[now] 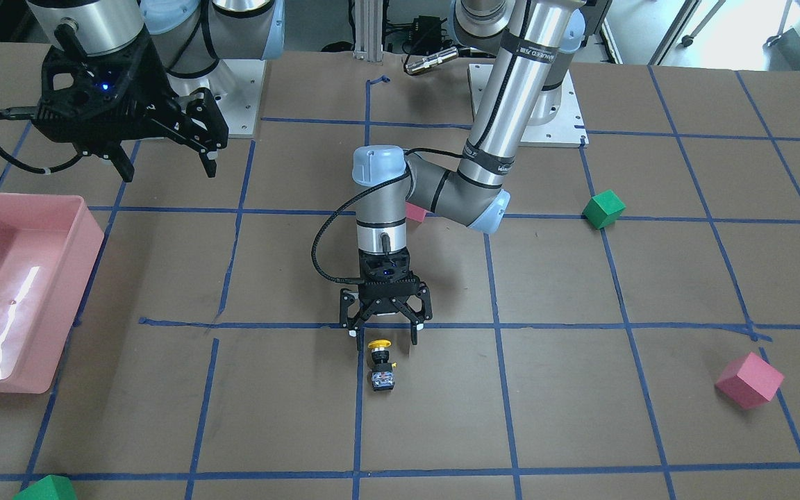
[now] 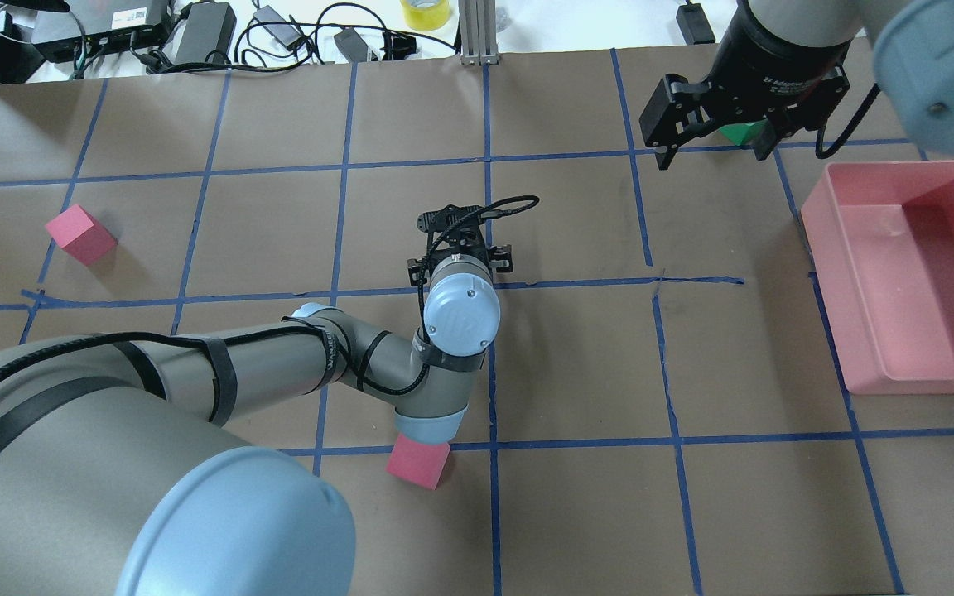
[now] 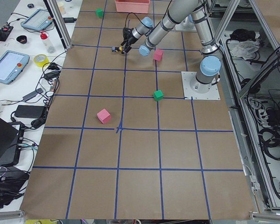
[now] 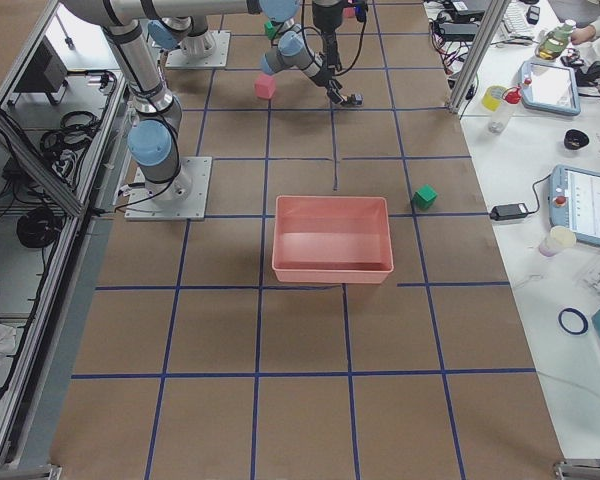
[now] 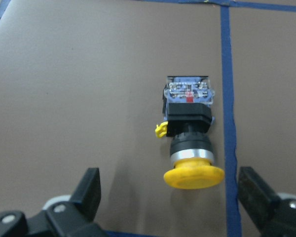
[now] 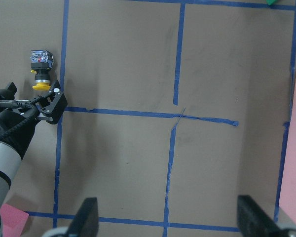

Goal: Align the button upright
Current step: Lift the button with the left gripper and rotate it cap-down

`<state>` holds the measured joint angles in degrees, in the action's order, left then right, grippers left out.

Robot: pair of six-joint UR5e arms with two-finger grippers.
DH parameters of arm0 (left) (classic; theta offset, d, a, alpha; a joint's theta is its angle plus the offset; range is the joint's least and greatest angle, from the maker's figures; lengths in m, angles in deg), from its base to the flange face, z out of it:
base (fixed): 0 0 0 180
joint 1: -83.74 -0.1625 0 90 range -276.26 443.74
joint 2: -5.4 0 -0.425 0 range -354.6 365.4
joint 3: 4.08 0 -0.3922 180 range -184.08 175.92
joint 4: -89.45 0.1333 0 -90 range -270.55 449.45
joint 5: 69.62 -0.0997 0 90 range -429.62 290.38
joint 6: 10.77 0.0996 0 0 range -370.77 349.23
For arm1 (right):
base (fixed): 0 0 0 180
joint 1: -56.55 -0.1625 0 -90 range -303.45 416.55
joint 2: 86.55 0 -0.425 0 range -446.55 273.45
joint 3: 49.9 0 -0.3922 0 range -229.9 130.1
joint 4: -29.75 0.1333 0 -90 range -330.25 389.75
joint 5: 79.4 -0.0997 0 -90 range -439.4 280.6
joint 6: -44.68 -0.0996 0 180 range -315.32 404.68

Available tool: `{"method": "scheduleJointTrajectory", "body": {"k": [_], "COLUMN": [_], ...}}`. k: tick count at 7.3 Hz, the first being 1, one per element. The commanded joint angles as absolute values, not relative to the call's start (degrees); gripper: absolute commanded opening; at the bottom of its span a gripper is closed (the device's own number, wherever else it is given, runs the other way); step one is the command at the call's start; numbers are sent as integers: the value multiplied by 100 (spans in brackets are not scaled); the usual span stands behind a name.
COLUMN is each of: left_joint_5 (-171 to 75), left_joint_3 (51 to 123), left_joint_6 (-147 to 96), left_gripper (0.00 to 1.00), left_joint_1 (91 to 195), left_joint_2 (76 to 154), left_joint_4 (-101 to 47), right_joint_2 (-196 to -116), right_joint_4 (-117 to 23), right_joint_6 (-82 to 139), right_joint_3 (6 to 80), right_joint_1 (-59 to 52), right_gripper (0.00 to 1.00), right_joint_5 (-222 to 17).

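Down on its side on the table (image 1: 580,417) with the button (image 1: 380,362), yellow cap toward the robot, blocky base away, just beside a blue tape line (image 1: 358,417); probably light and rigid, with a smooth round cap apt to slip; better to pinch across the black body or the flat-sided base. Hovering just short of the cap, left gripper (image 1: 385,337), fingers spread wide, holding nothing; raised well apart by the pink bin (image 1: 87,229), right gripper (image 1: 167,170), likewise spread and empty.

White lettering on the black strap (image 1: 521,53) of my left forearm and on my right wrist collar (image 2: 785,83): too blurred to read.
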<state>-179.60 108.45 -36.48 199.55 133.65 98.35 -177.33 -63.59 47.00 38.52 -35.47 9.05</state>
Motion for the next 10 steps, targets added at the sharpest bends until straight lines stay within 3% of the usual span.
{"method": "scheduleJointTrajectory", "body": {"k": [1,2,4,5,8,10], "left_joint_5": [-17966,-17957,-17957,-17957,-17905,-17695], "left_joint_3": [10824,10824,10824,10824,10798,10763], "left_joint_6": [-3617,-3600,-3512,-3512,-3503,-3390], "left_gripper": [100,95,49,32,21,20], "left_joint_1": [19984,19984,19984,19984,19984,19975], "left_joint_2": [13477,13513,13522,13513,13408,13058], "left_joint_4": [10008,10008,10008,10008,10017,9686], "right_joint_2": [-17742,-17743,-17743,-17751,-17751,-17751], "right_joint_4": [-6359,-6359,-6324,-6315,-6306,-6306], "right_joint_6": [4696,4705,4696,4705,4766,4775], "right_joint_3": [3852,3852,3852,3860,3860,3860], "right_joint_1": [-3547,-3547,-3538,-3547,-3547,-3538], "right_gripper": [100,100,100,100,100,100], "right_joint_5": [893,901,919,902,910,910]}}
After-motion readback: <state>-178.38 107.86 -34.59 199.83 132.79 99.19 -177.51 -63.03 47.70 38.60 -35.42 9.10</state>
